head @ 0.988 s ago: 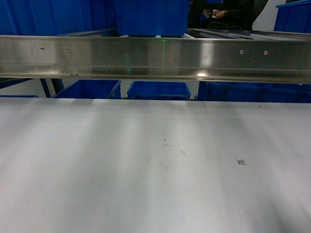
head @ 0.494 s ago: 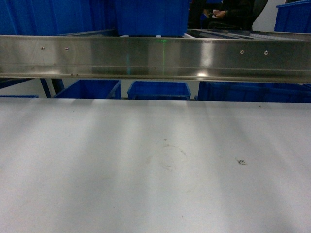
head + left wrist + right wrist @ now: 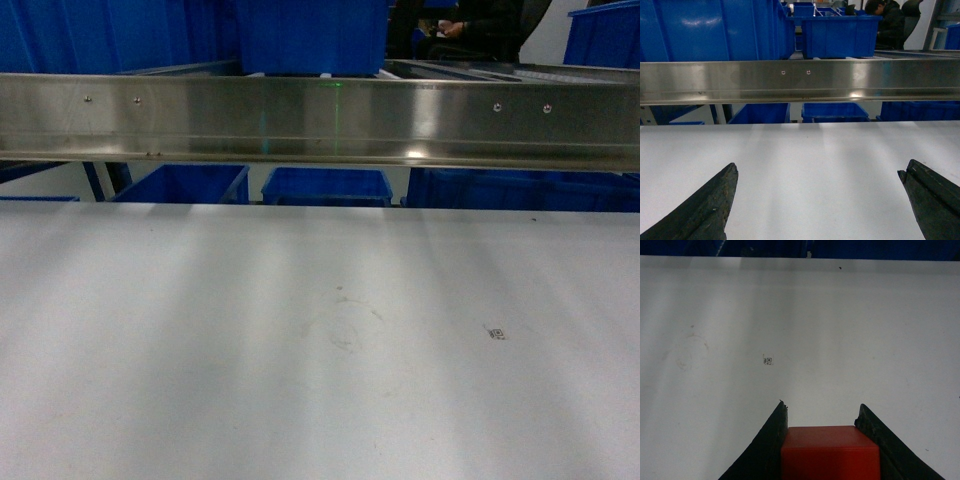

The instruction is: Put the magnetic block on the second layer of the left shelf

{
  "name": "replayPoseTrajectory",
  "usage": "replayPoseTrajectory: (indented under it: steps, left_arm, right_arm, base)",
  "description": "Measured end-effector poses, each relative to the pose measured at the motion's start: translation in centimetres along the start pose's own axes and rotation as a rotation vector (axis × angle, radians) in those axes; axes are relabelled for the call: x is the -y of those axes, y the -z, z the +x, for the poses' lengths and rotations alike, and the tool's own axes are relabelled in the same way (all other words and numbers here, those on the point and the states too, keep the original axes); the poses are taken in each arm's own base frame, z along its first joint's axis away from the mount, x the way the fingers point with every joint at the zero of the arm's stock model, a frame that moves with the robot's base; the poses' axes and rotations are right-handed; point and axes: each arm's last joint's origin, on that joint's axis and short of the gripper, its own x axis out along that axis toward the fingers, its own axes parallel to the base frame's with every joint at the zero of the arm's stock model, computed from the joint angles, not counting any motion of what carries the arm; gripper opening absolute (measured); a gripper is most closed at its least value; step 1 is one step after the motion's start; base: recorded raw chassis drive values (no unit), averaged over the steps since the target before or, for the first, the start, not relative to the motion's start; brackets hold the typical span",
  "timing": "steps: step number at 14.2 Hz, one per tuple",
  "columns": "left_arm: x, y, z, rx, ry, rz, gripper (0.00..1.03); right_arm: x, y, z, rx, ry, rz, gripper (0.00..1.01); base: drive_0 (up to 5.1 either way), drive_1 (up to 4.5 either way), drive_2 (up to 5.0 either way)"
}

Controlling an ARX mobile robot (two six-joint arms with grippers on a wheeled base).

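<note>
The right gripper [image 3: 822, 422] has its jaws shut tight on the red magnetic block [image 3: 829, 452], held over the white surface [image 3: 840, 330]. The left gripper [image 3: 817, 172] has its jaws wide open, holding nothing, facing the steel rail [image 3: 800, 80] past the surface's far edge.

My left gripper [image 3: 817, 200] shows two dark, almost black fingers [image 3: 705, 210], each tapering to a blunt wedge tip with a rough, matte, slightly scuffed surface. My right gripper [image 3: 821, 415] has the same dark, curved fingers [image 3: 767, 447], narrowing toward thin tips, their edges a little chipped. No cables, screws or markings show on either.
</note>
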Motion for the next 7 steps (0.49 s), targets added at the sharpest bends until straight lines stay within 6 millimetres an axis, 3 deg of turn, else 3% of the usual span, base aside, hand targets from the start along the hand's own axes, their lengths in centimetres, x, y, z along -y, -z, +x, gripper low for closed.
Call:
replayPoseTrajectory:
  steps: [5, 7]
  left_arm:
    - [0.0, 0.0, 0.0, 0.0, 0.0, 0.0, 0.98]
    - [0.0, -0.01, 0.0, 0.001, 0.001, 0.0, 0.98]
  right_arm:
    - [0.2, -0.3, 0.38, 0.026, 0.011, 0.027, 0.33]
    - [0.2, -0.3, 0.38, 0.027, 0.012, 0.028, 0.33]
  base:
    - [0.0, 0.0, 0.0]
    - [-5.0, 2.49, 2.5]
